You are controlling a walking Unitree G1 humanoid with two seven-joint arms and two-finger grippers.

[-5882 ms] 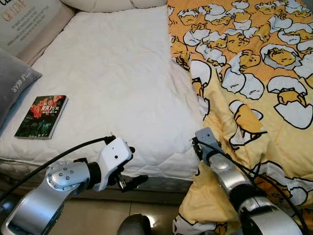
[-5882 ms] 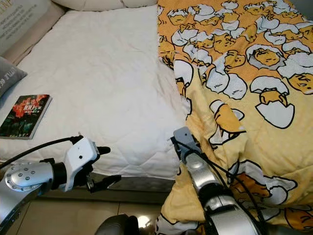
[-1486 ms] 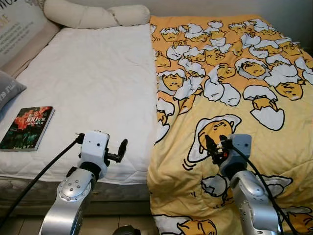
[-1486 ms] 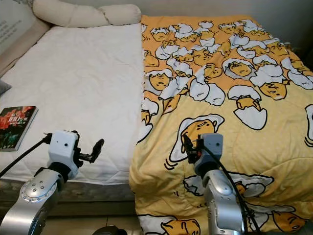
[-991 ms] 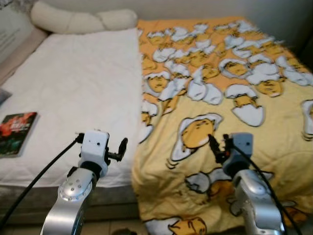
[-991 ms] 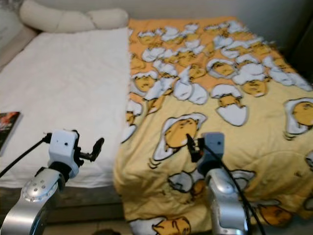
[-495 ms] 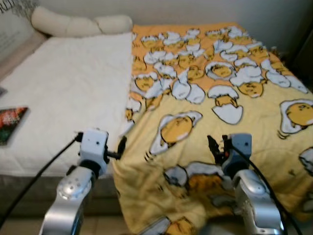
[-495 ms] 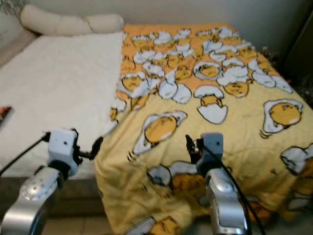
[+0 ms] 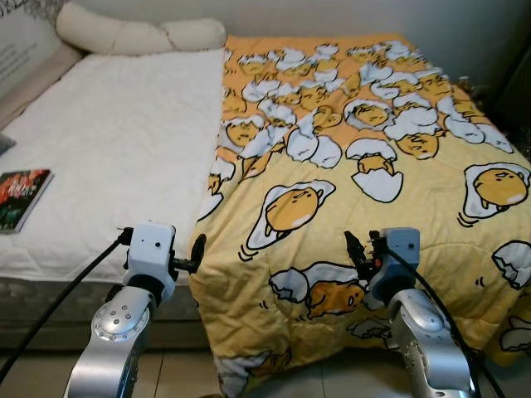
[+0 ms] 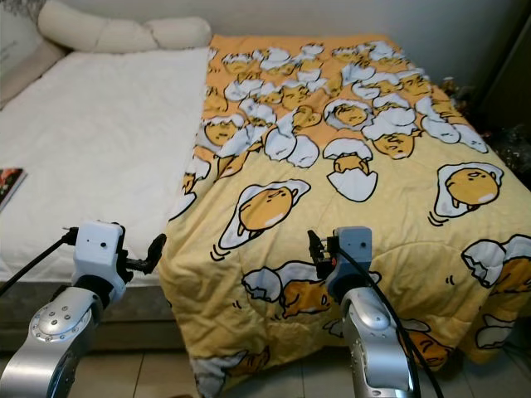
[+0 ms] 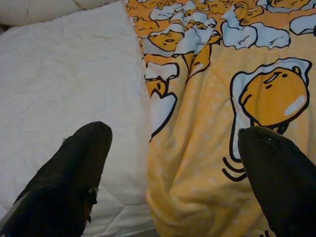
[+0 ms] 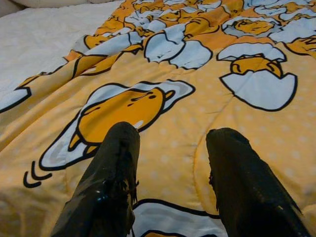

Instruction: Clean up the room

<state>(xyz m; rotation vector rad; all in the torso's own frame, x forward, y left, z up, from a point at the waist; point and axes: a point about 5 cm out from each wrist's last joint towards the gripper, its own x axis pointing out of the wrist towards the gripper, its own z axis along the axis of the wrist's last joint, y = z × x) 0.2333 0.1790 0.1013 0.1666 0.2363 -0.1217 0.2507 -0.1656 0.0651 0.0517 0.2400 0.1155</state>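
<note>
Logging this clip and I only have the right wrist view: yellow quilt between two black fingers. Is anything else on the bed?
Observer: Yes, a book lies on the bare white mattress, near its left edge.
Operator: Does the quilt cover the whole bed?
Observer: No, the quilt covers the right part only; the left is uncovered.
Operator: Where is the left gripper?
Observer: The left gripper hovers at the quilt's left edge, fingers open, holding nothing.

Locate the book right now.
In the left eye view the book lies flat on the white mattress at the far left edge, well left of the yellow blanket.
</note>
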